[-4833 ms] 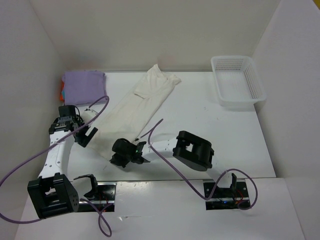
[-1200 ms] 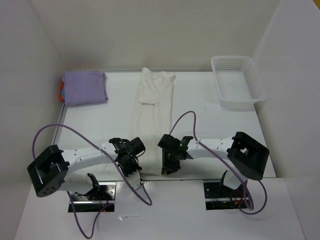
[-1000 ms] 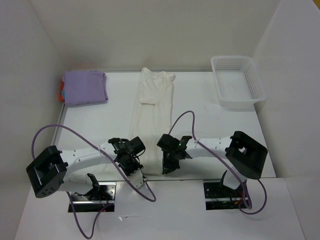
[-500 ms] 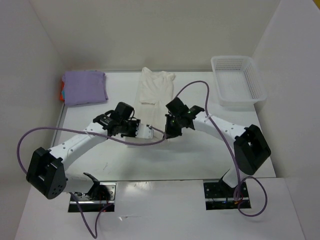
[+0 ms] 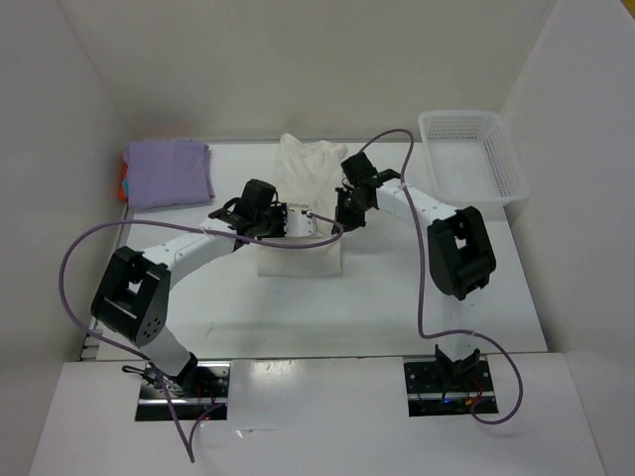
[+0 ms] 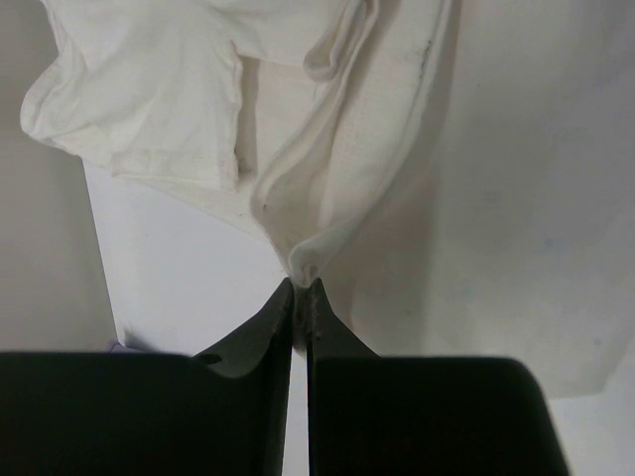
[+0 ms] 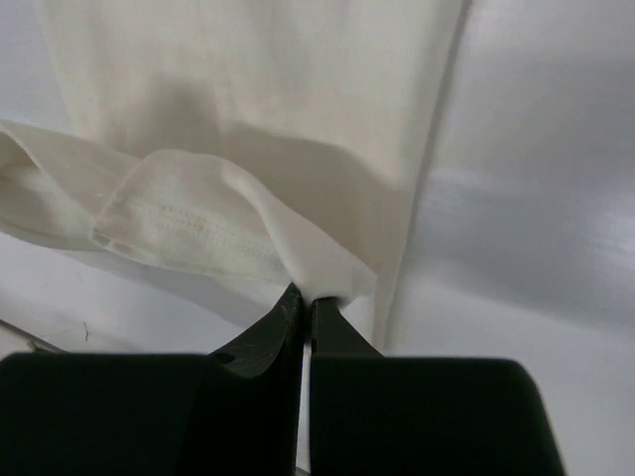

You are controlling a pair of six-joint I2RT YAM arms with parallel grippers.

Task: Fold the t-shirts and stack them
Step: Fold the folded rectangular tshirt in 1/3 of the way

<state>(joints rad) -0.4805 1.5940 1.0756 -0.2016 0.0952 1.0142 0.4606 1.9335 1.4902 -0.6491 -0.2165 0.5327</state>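
- The table (image 5: 417, 288) is one white surface. Its far right corner holds the basket, which I use as the landmark.
- One off-white t-shirt (image 5: 301, 260) lies left of the basket, about mid-table. Its long axis runs parallel to the basket's long sides, from the arms' side toward the far wall. The collar end is level with the basket. The half nearer the arms is doubled over, and the lifted hem hangs above it.
- The next move, I judge, depends on this: the collar end lies straight beyond both grippers along that axis. The hem should therefore travel away from the arms until it is level with the basket's near end, then be set down.
- One basket (image 5: 474, 206), white plastic mesh, has nothing in it that I can see.
- One purple t-shirt (image 5: 169, 174) lies folded far left of the basket, at the opposite far corner. One orange t-shirt (image 5: 122, 186) shows only as a sliver under it. I cannot make out a fourth shirt.
- There are two arms. The right one reaches closer to the basket.
- The left gripper (image 6: 301, 290) is clenched on a pinch of the off-white hem, on the shirt's edge farther from the basket.
- The right gripper (image 7: 307, 296) is clamped on the stitched hem corner on the edge facing the basket. It is roughly level with the left gripper.
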